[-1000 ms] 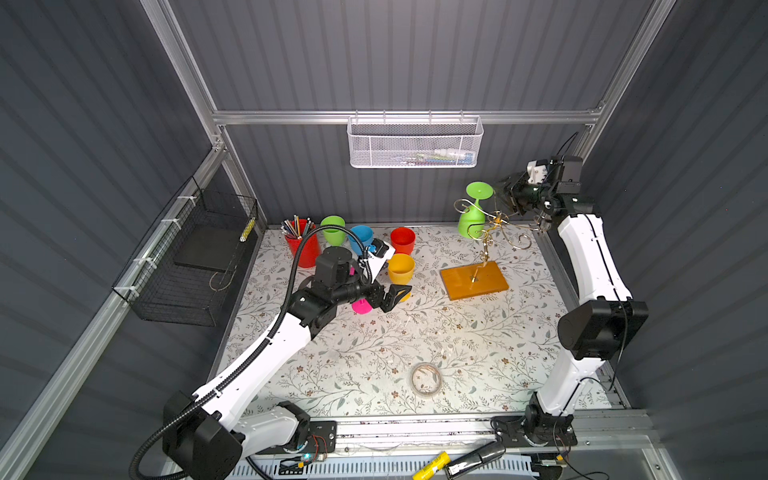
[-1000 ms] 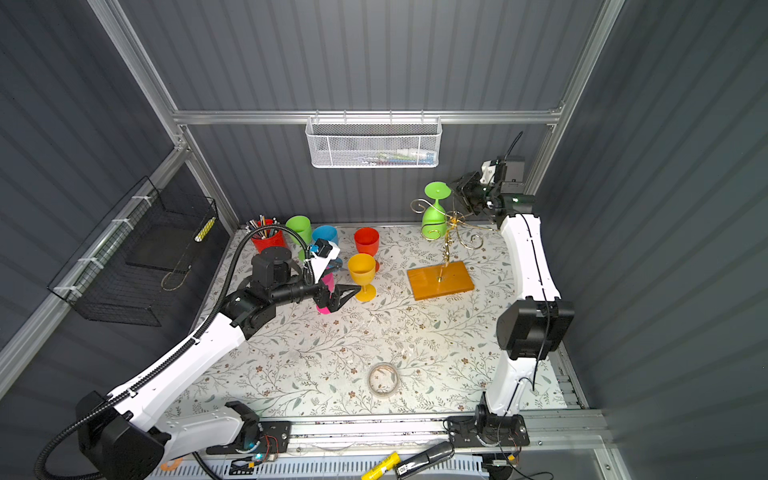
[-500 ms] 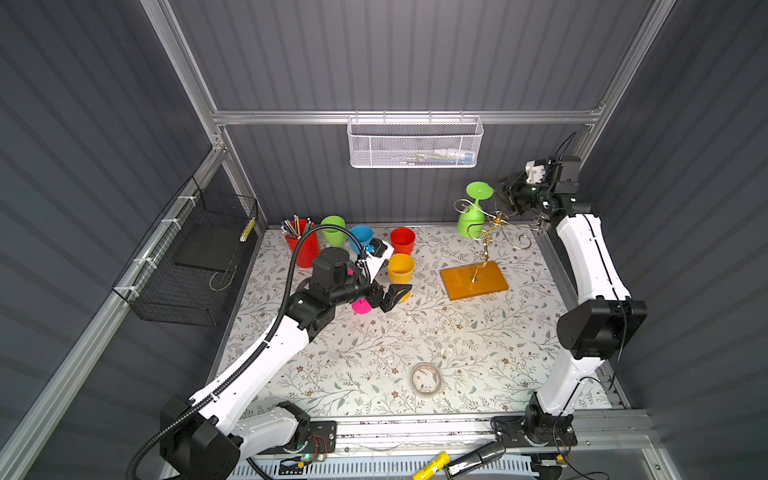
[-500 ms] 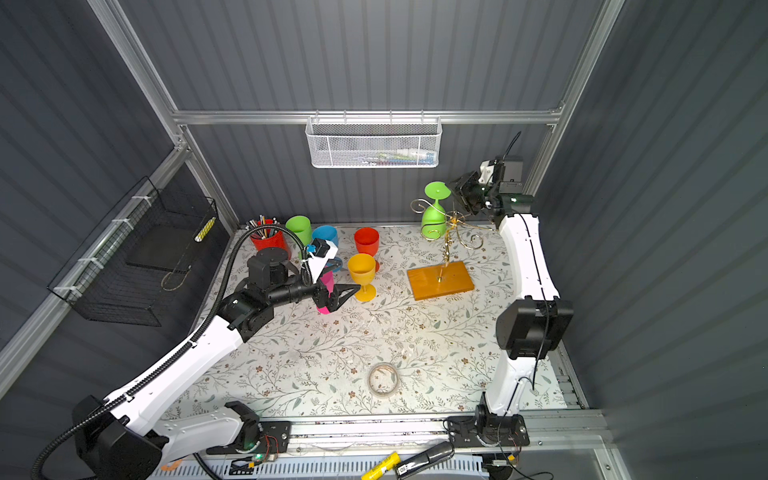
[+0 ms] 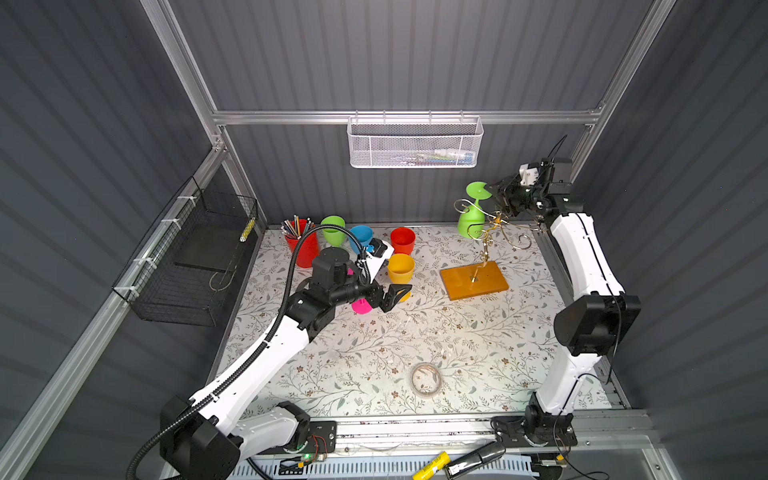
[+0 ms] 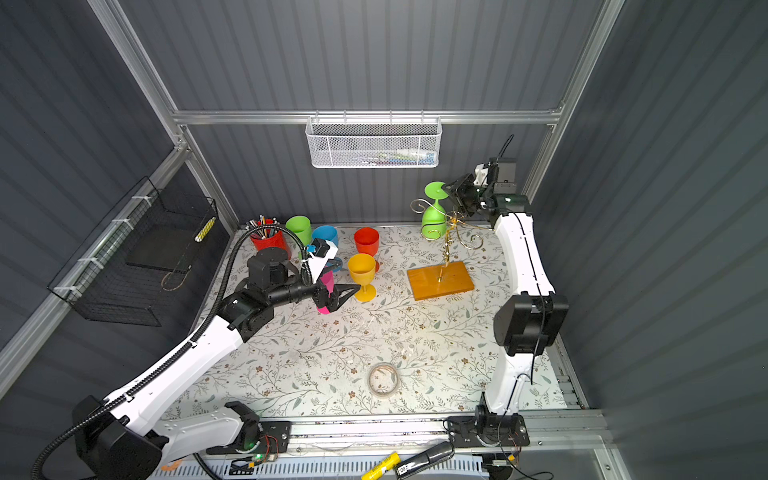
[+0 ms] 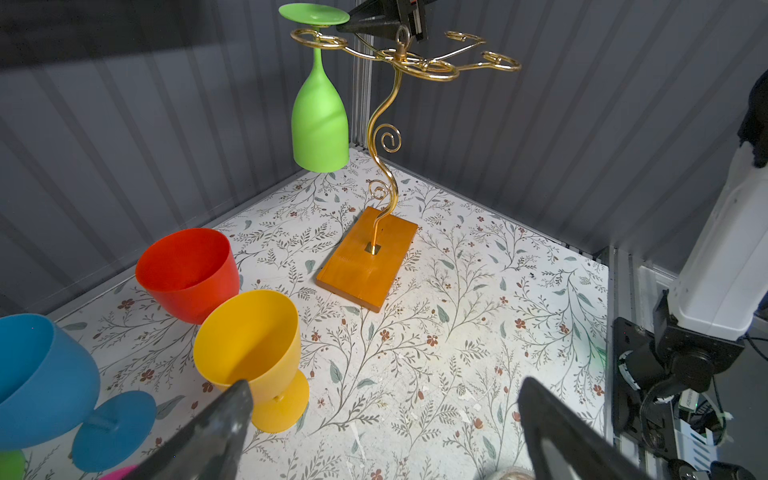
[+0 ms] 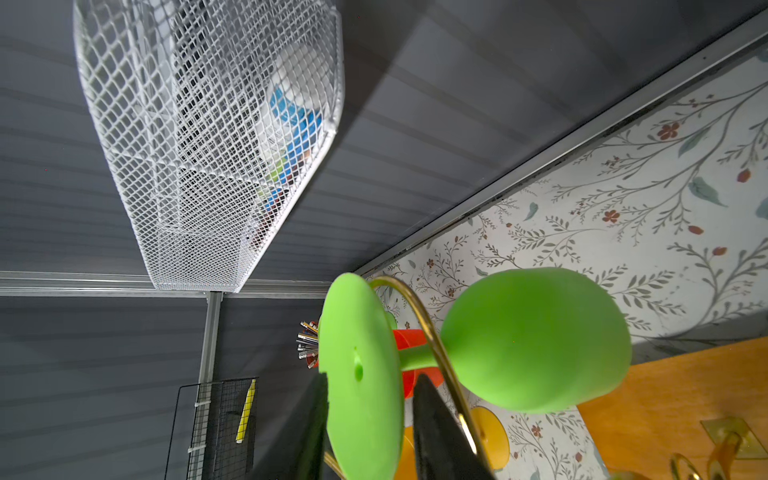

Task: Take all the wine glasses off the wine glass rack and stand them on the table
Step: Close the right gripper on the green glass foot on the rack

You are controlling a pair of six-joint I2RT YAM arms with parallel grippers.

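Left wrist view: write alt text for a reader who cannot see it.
A green wine glass hangs upside down from a gold wire wine glass rack on a wooden base, with the right gripper at its foot. A red goblet, yellow goblet and blue goblet stand nearer, beyond the open left gripper.

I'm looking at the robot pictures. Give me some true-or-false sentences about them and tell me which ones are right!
1. The green wine glass hangs upside down on the gold rack. True.
2. The left gripper holds the yellow glass. False: it is open and empty, near the yellow glass.
3. The right gripper has its jaws either side of the green glass's foot. True.
4. The rack's base is blue. False: the wooden base is orange-brown.
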